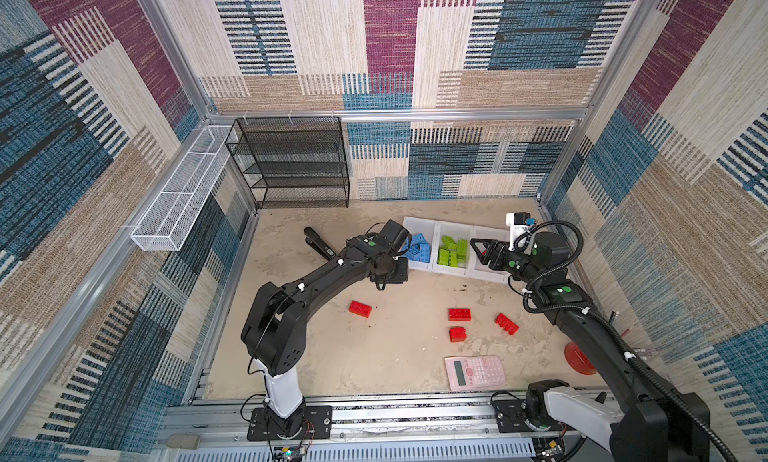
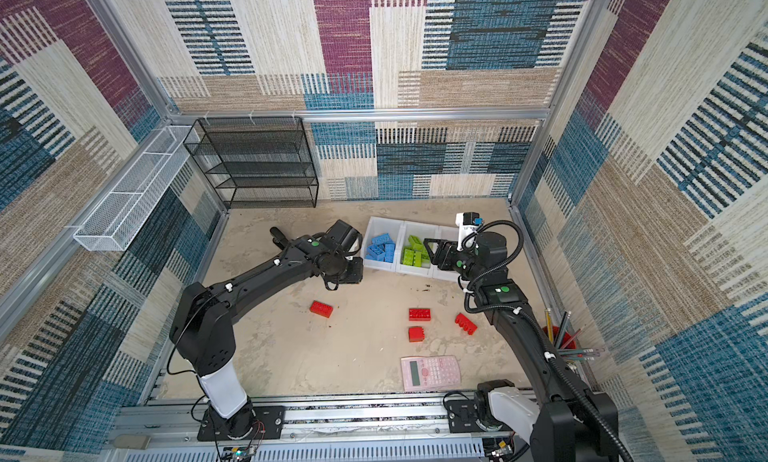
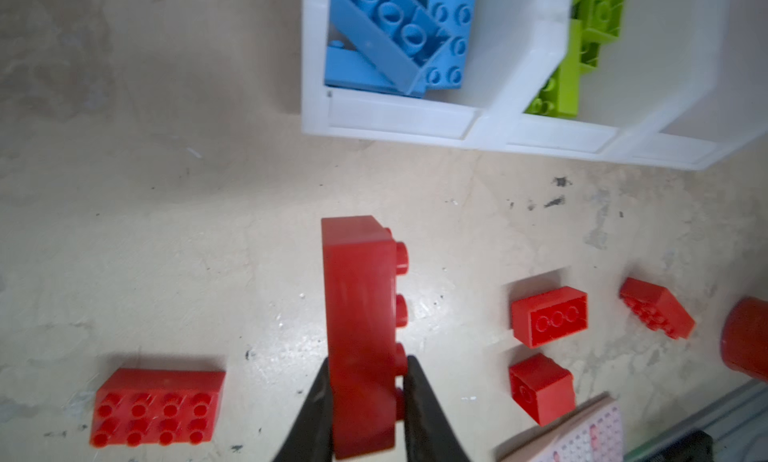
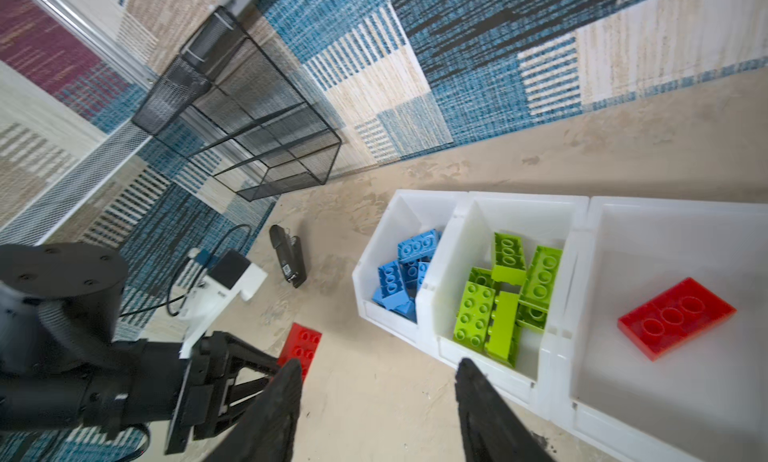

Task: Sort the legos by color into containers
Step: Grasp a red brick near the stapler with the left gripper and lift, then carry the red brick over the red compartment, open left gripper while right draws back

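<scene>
One red lego (image 3: 359, 314) sits clamped in left tool (image 3: 369, 361).

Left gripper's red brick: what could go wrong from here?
1. The left gripper pinches the brick at one end only; it could pivot or slip out in transit.
2. The right gripper, open, hangs by the red-brick bin, so the two could collide there.
3. The route may cross the blue-brick bin and green-brick bin; an early drop would mis-sort.
</scene>
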Controlling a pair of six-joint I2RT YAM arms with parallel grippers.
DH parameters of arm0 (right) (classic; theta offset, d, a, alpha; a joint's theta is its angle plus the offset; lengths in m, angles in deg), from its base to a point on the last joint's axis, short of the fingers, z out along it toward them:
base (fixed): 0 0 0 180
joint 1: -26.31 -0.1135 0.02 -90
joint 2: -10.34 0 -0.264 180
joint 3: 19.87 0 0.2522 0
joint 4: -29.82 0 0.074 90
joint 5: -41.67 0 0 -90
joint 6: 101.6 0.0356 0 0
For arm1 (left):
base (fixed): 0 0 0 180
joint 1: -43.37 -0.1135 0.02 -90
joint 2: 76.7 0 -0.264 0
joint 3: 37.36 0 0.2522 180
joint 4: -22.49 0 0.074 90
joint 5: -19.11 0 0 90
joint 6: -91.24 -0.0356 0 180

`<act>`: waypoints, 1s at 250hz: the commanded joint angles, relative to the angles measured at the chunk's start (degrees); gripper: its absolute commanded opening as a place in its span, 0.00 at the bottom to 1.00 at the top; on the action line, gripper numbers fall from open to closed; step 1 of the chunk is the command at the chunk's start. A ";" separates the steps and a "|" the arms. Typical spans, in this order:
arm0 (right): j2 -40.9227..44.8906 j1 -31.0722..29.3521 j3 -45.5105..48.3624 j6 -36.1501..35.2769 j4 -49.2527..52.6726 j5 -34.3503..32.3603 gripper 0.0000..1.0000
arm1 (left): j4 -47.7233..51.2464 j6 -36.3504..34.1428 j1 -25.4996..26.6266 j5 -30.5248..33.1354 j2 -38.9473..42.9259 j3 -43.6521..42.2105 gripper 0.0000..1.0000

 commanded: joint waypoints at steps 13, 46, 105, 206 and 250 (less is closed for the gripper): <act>3.01 -1.22 -2.32 0.53 0.91 2.30 0.61 | 0.02 -2.39 1.44 -6.31 -3.16 6.33 0.18; 4.09 -1.78 -3.98 -1.24 3.61 2.10 0.62 | -0.79 -2.66 2.70 -10.42 -7.32 13.16 0.19; 6.39 -2.29 -4.66 -2.03 4.96 2.66 0.62 | -1.18 -3.10 4.89 -14.79 -16.99 27.33 0.19; 8.38 -2.57 -6.73 -3.09 8.76 2.29 0.61 | -7.02 0.50 6.74 -24.25 -33.93 47.04 0.19; 8.61 -2.65 -6.96 -3.96 10.52 1.89 0.61 | -9.84 3.06 6.74 -28.00 -41.02 55.05 0.20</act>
